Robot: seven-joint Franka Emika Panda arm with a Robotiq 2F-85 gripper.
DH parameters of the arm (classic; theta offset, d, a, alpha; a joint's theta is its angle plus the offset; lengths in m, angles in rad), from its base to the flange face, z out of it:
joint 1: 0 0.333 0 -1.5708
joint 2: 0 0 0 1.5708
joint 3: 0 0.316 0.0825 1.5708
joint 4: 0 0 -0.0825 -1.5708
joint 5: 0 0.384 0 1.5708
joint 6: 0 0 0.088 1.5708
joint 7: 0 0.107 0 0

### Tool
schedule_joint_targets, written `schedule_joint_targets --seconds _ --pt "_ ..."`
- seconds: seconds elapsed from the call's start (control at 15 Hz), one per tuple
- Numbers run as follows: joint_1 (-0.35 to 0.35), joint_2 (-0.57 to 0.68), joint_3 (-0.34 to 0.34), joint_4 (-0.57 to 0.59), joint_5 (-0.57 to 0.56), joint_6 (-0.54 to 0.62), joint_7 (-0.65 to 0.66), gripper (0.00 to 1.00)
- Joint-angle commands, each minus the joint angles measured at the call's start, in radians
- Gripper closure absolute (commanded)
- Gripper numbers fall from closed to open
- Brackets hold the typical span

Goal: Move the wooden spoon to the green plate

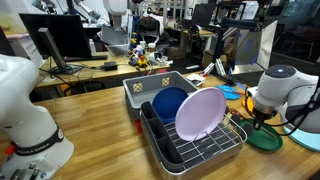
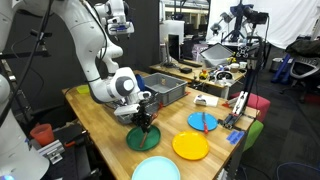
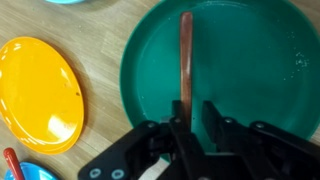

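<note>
The dark green plate point(image 3: 250, 70) lies on the wooden table and shows in both exterior views point(image 2: 143, 140) point(image 1: 266, 141). The slim brown wooden spoon point(image 3: 186, 55) lies on the plate, its length running from the rim toward the middle. My gripper point(image 3: 196, 115) hangs straight above the plate with the spoon's near end between its fingers. The spoon is against one finger and a gap shows to the other, so the jaws are open. In the exterior views the gripper point(image 2: 146, 122) point(image 1: 262, 118) points down just over the plate.
An orange plate point(image 3: 35, 95) point(image 2: 190, 147) lies beside the green one. A blue plate point(image 2: 203, 121) and a pale teal plate point(image 2: 158, 170) lie nearby. A dish rack point(image 1: 160, 145) holds a lavender plate point(image 1: 200, 112) and a blue plate point(image 1: 168, 100), next to a grey bin point(image 1: 150, 85).
</note>
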Motion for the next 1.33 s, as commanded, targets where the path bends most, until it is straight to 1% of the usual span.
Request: schedule_joint_targets --seconds 0.0,0.27,0.4,0.47,0.73,0.8,1.27 --pt "-0.012 0.017 0.003 0.015 0.0 0.005 -0.015 0.42" --pt "-0.011 0.022 0.003 0.013 0.002 0.004 -0.013 0.13" --pt "-0.01 0.025 0.002 0.013 0.003 0.003 -0.013 0.02" --pt "-0.005 0.027 -0.003 0.012 0.002 0.003 -0.012 0.0" --pt "0.005 0.014 -0.018 0.001 -0.001 0.013 -0.007 0.0" --pt "0.001 0.021 -0.006 0.007 0.007 -0.001 -0.006 0.0" --pt "0.002 0.019 -0.009 0.007 0.007 -0.001 -0.006 0.0"
